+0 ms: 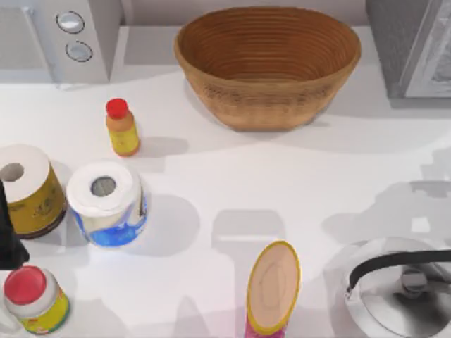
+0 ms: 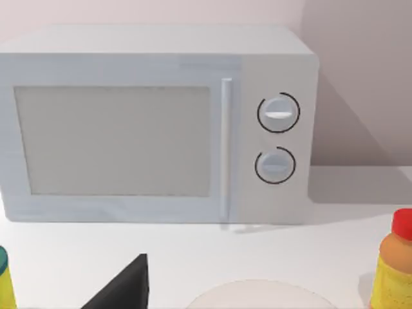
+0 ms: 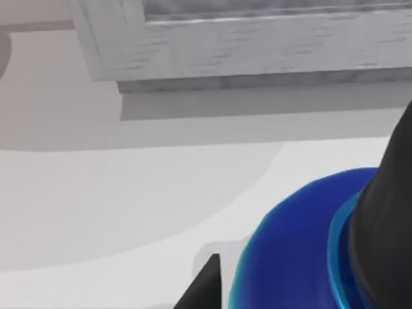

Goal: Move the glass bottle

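The right gripper [image 3: 283, 283] sits tight against the glass bottle [image 3: 290, 251]; I can't tell its grip. Best lift straight, slowly.

Basket [image 1: 268, 67]: brown, ribbed weave.
Glass bottle [image 3: 290, 257]: deep blue with a cyan rim.
Orange bottle [image 1: 122, 129]: orange-yellow, red cap.
Jar [image 1: 34, 299]: red lid (yellow-green label).
Microwave [image 2: 154, 122]: white.
Worktop [image 1: 232, 183]: white.
Kettle [image 1: 398, 289]: silver, black handle.
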`<state>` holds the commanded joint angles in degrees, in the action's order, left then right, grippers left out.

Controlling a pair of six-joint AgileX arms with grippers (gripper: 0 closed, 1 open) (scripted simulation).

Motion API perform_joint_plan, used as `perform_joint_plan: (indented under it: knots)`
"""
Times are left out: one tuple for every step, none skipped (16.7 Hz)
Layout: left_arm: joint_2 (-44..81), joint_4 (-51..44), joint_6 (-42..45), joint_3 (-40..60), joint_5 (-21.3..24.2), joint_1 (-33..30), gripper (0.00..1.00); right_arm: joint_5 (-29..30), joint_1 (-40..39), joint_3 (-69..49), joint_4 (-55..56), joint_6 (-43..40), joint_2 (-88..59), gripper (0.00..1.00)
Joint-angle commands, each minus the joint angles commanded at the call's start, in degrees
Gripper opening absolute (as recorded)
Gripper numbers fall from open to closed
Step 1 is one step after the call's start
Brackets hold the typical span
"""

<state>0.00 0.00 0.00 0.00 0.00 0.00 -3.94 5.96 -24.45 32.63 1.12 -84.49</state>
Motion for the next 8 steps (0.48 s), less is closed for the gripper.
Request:
perform_joint_plan:
  knots:
    - [0.00, 0.00, 0.00, 0.00, 0.00, 0.00, 1.00, -0.09, -0.23, -0.10, 0.07, -0.01, -0.32, 0.00]
    - [0.00, 0.00, 0.00, 0.00, 0.00, 0.00, 1.00, -0.06, -0.24, -0.18, 0.23, -0.02, -0.47, 0.00]
    - [0.00, 0.00, 0.00, 0.00, 0.00, 0.00, 1.00, 0.05, -0.27, -0.48, 0.94, -0.03, -1.20, 0.00]
    - [0.00, 0.00, 0.00, 0.00, 0.00, 0.00, 1.00, 0.21, -0.30, -0.94, 2.03, -0.02, -2.53, 0.00]
    - [0.00, 0.00, 0.00, 0.00, 0.00, 0.00, 1.00, 0.37, -0.33, -1.45, 3.31, 0.02, -4.30, 0.00]
    - [0.00, 0.00, 0.00, 0.00, 0.00, 0.00, 1.00, 0.49, -0.39, -2.01, 4.67, 0.10, -6.34, 0.00]
    - [0.00, 0.00, 0.00, 0.00, 0.00, 0.00, 1.00, 0.57, -0.49, -2.56, 6.12, 0.21, -8.61, 0.00]
    - [0.00, 0.00, 0.00, 0.00, 0.00, 0.00, 1.00, 0.64, -0.60, -3.12, 7.65, 0.37, -11.04, 0.00]
